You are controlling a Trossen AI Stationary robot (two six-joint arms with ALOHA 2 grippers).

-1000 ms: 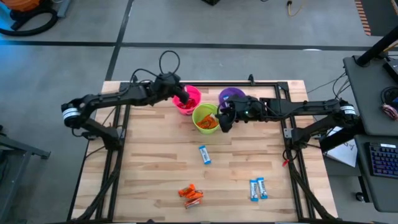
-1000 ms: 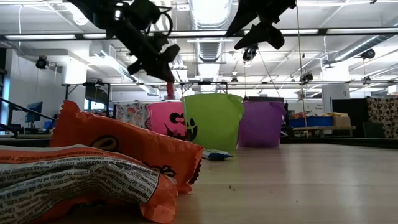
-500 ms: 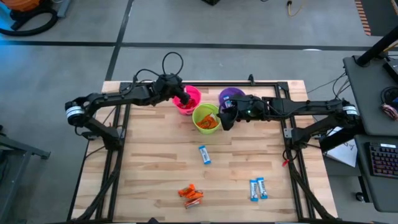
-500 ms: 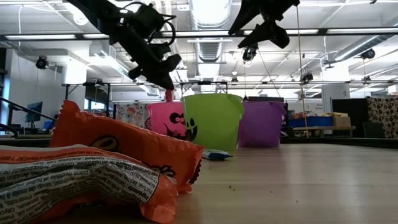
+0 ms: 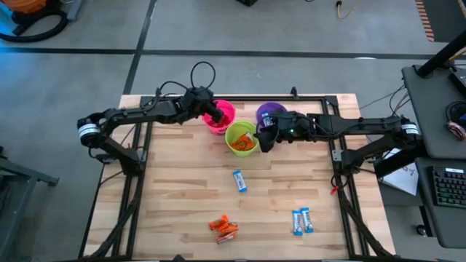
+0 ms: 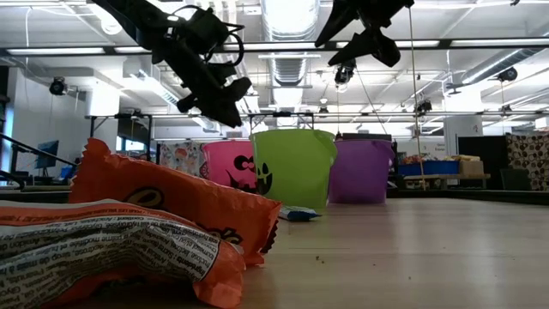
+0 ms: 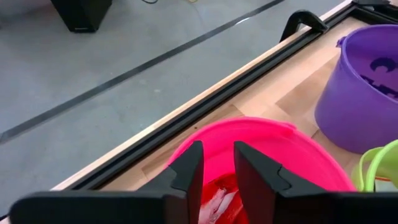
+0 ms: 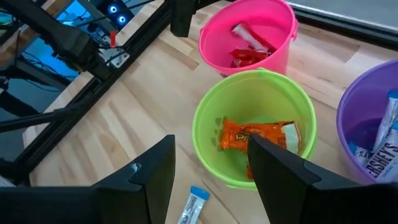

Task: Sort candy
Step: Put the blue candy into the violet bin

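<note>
Left gripper point(image 7: 216, 174) over pink cup point(image 5: 220, 116), fingers slightly apart, empty.
Right gripper point(image 8: 211, 168) above green cup point(image 5: 241, 138), fingers apart. Candy: red point(image 8: 245, 53) in pink, orange point(image 8: 258, 135) in green, rest on counter point(image 5: 182, 182).

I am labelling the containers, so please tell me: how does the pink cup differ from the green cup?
The pink cup holds red candies; the green cup holds orange candies. The left gripper hangs over the pink cup, the right gripper beside the green cup. Both stand upright.
</note>
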